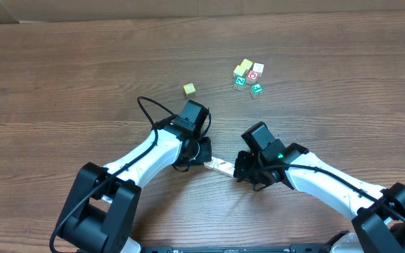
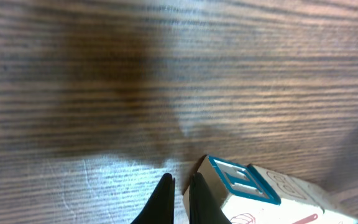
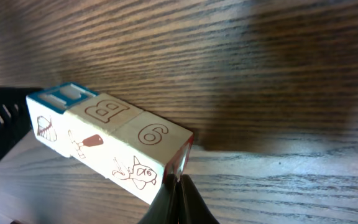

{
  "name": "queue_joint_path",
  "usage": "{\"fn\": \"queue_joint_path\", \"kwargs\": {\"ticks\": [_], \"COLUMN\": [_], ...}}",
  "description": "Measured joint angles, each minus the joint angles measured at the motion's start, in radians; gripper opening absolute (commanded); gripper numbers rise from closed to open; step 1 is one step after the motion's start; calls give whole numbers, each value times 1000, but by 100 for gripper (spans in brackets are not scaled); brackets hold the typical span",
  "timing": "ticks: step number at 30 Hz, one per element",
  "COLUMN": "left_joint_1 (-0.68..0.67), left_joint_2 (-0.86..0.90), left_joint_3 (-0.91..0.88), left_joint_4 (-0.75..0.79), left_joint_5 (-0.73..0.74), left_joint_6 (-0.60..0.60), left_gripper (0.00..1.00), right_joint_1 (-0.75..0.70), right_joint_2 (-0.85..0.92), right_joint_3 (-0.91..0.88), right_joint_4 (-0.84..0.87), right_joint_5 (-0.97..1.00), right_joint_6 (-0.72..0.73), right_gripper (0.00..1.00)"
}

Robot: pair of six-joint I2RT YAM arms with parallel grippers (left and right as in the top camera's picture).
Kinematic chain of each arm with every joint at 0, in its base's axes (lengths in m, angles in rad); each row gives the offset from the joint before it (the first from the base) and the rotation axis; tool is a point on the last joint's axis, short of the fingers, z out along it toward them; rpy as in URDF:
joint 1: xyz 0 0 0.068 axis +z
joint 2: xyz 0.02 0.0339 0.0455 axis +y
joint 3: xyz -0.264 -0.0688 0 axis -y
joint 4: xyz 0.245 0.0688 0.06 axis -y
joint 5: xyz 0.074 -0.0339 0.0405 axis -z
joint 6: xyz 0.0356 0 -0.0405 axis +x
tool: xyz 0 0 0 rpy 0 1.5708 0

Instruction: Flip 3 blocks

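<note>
Lying end to end in a single row on the wooden table (image 1: 62, 70), the three blocks (image 1: 221, 166) are recorded between the two grippers. Pale faces with thin drawn marks are shown along the row. The end block (image 2: 247, 186) carries a teal-green lettered face.
- left gripper (image 2: 179, 190): fingers closed together, nothing held, tips set against the teal-faced end of the row.
- right gripper (image 3: 178, 193): fingers closed together, nothing held, tips met by the opposite end of the row.
- plain yellow cube (image 1: 189, 88) and cluster of letter cubes (image 1: 248, 76): noted well apart from the row, farther up the table.
</note>
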Motion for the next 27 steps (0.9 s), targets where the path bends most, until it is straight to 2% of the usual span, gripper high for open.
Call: {"fn": "queue_joint_path", "kwargs": {"ticks": [9, 27], "left_joint_1": [0, 0], "left_joint_2": [0, 0], "left_joint_3": [0, 0], "left_joint_4": [49, 112], "left_joint_5": [-17, -8], "left_joint_6": [0, 0], "left_gripper": [4, 4], "right_joint_1": [8, 132], "right_joint_2": [0, 0], "right_joint_3": [-1, -2], "right_joint_4": [-2, 9], "right_joint_5": [-43, -69], "right_joint_6": [30, 171], "right_gripper": [4, 4]}}
